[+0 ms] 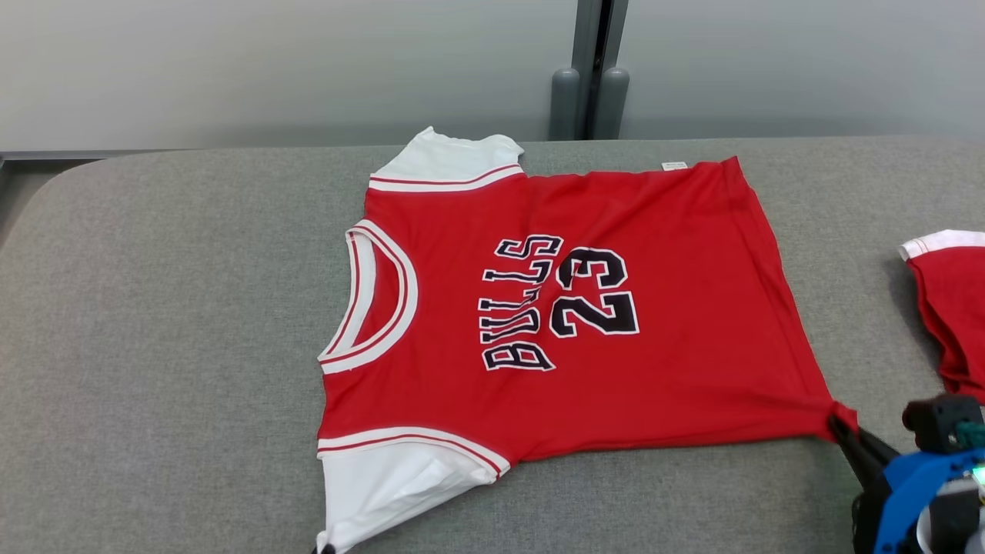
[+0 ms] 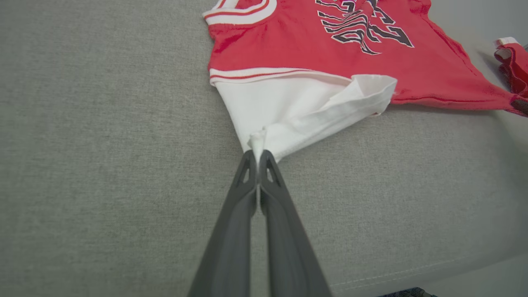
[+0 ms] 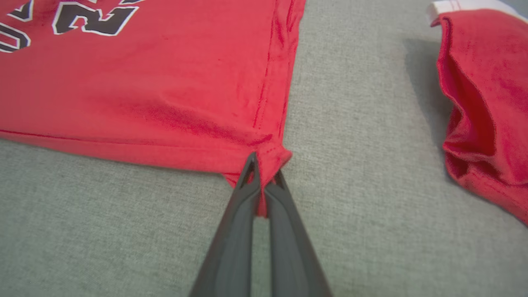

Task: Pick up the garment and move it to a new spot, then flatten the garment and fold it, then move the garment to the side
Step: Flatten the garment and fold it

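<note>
The left gripper (image 2: 258, 154) is pinching the white sleeve tip (image 2: 258, 138) of the red BULLS 23 jersey (image 1: 585, 308) lying flat ahead of it on grey fabric padding (image 1: 154, 346); the right gripper (image 3: 264, 181) is clamping its hem corner (image 3: 275, 159). Right of that claw, another red garment (image 1: 953, 308) is running off-frame

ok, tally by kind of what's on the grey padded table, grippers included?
Red short-sleeved jersey with white sleeves, spread flat: 1
Crumpled red garment with white trim: 1
Dark two-fingered grippers, left gripper and right gripper, each pinching the jersey: 2
Total: 4
</note>
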